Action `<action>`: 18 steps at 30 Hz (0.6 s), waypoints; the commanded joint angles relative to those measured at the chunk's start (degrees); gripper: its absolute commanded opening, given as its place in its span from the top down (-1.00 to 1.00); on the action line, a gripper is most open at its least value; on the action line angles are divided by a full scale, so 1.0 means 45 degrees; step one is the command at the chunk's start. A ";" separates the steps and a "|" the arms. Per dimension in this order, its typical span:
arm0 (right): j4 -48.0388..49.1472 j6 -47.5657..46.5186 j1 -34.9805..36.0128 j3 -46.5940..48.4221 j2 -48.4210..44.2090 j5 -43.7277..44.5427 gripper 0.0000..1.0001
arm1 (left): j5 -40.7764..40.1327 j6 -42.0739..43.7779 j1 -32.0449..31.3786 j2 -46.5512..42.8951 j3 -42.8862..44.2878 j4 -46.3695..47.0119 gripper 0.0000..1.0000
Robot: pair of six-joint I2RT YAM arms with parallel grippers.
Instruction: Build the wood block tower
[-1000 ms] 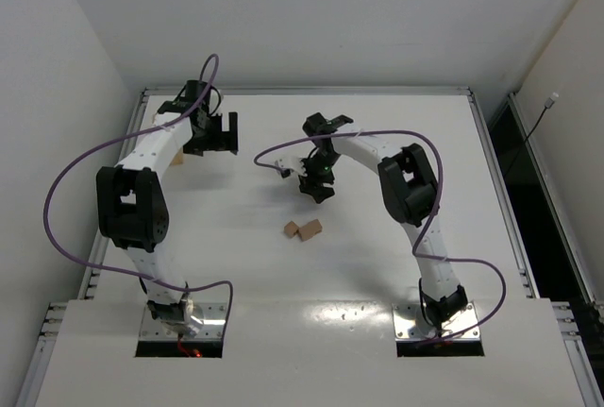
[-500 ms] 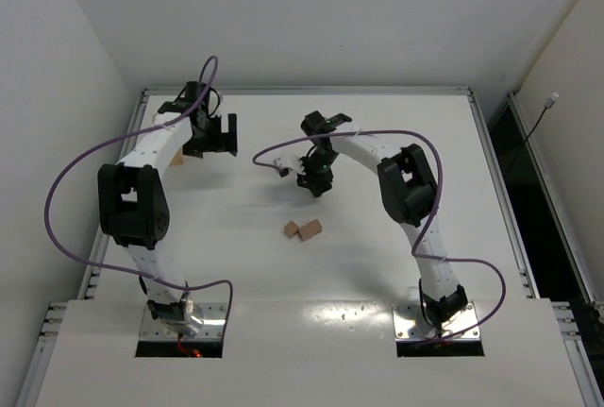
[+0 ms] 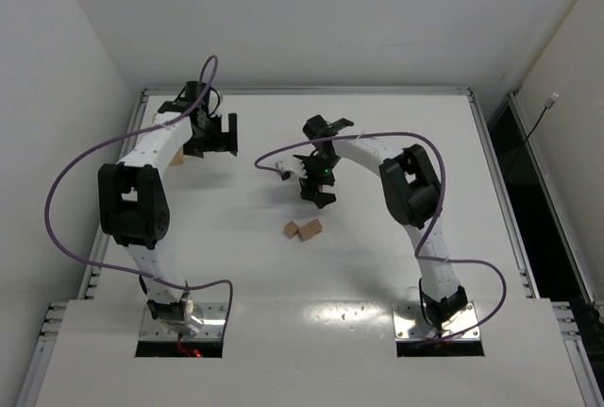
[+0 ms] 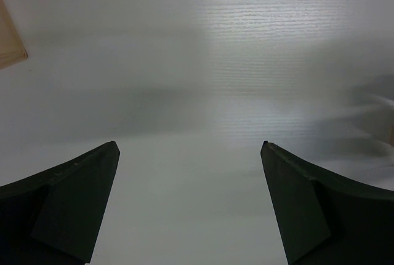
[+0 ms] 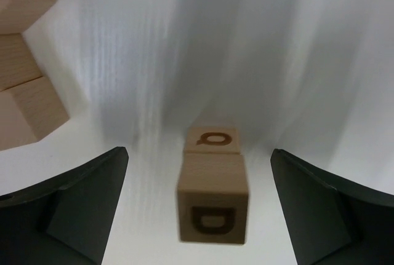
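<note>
At the middle of the table (image 3: 377, 265), we see the right gripper (image 3: 318, 192) about where it was half a second ago. Its fingers stand apart with the small tower between them, not gripped. The streaked surface in its wrist view tells us it is in motion. Framed in the gap stand its two stacked blocks (image 5: 212, 179), the upper one lettered D and the lower one Q. From above two loose blocks lie just on the near side of the gripper, unmoved over the last second. The loose blocks show only at the left edge of that wrist view, lying on the table. From above we can hardly pick out the tower under the gripper. We judge the gripper has just let go of the block on the tower. The left gripper (image 3: 224, 133) hangs at the far left as before, spread and empty, with a tan tray corner (image 4: 9, 50) at the edge of its view.
</note>
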 commanded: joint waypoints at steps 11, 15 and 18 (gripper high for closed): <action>0.3444 0.4023 -0.0960 -0.1770 -0.6403 -0.0543 -1.00 | 0.0163 -0.0047 0.0023 -0.1610 -0.0825 0.0586 -0.99; 0.4148 0.6718 -0.1428 -0.2082 -0.7714 0.0960 -1.00 | -0.0034 0.0613 -0.0699 -0.2701 -0.1742 0.0586 -0.99; 0.4149 0.8868 -0.2014 -0.2688 -0.8283 0.1917 -1.00 | 0.0396 0.1550 -0.2002 -0.3543 -0.2894 0.0586 -0.99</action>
